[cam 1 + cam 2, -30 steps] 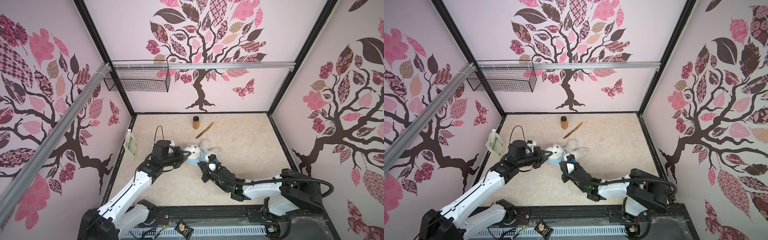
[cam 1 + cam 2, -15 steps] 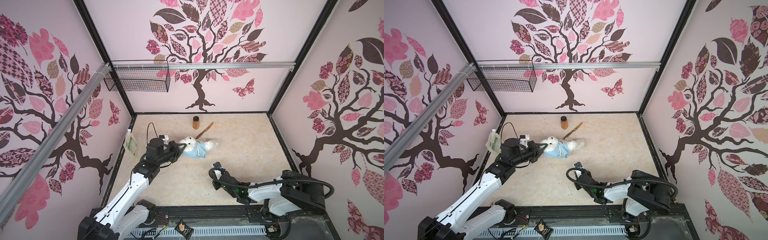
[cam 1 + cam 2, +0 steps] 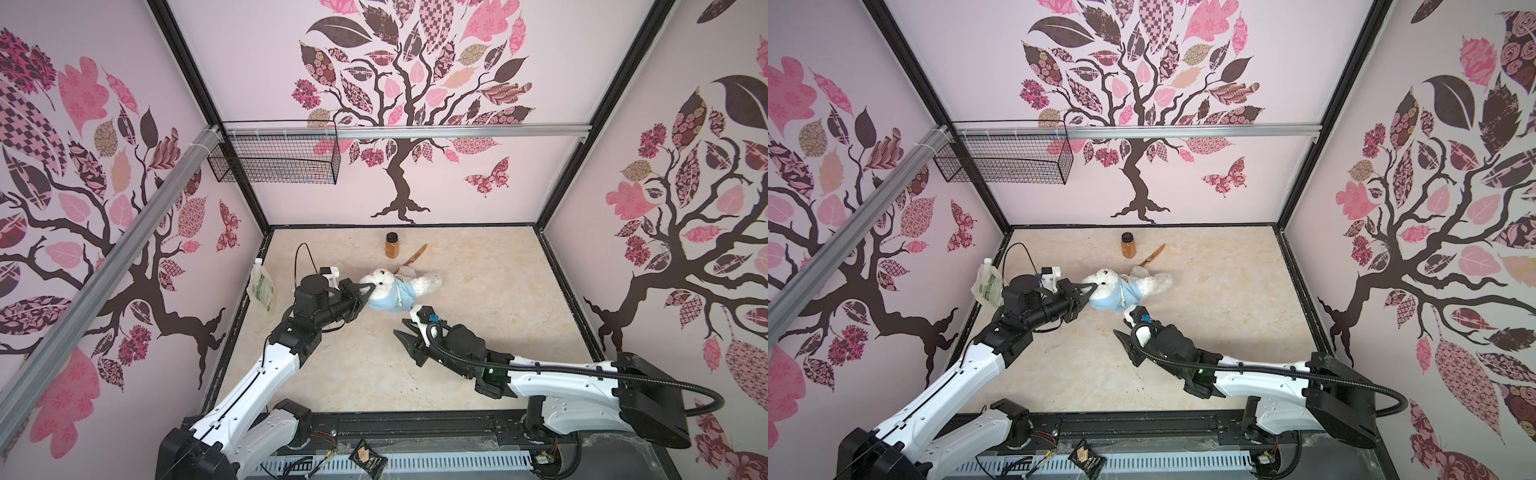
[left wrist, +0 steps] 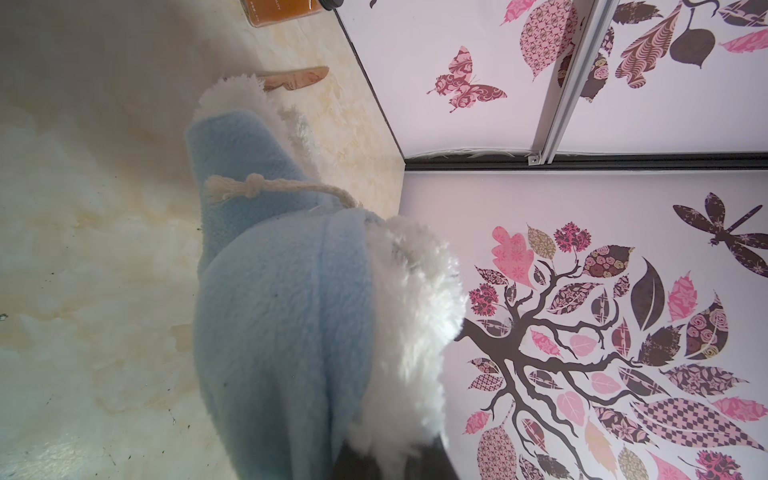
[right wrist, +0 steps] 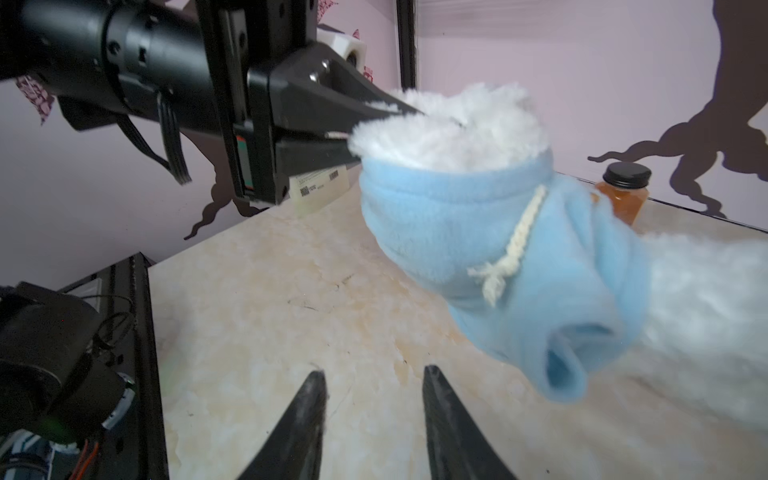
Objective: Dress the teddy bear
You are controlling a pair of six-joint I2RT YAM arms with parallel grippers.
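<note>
The teddy bear, fluffy and white, wears a light blue shirt with a cream drawstring. It lies left of the table's middle in both top views. My left gripper is shut on the white fur of its head, which is held up off the table. In the left wrist view the shirt and fur fill the middle of the frame, and the jaws are mostly hidden. My right gripper stands open and empty, well above the table just in front of the bear. A shirt sleeve hangs near it.
An amber jar with a black lid and a wooden knife sit behind the bear. A pouch leans on the left wall. A wire basket hangs high at the back left. A small packet lies by the front rail.
My right gripper has come off the bear, risen a little and opened. My left gripper has pulled the bear up and a little back by its head.
</note>
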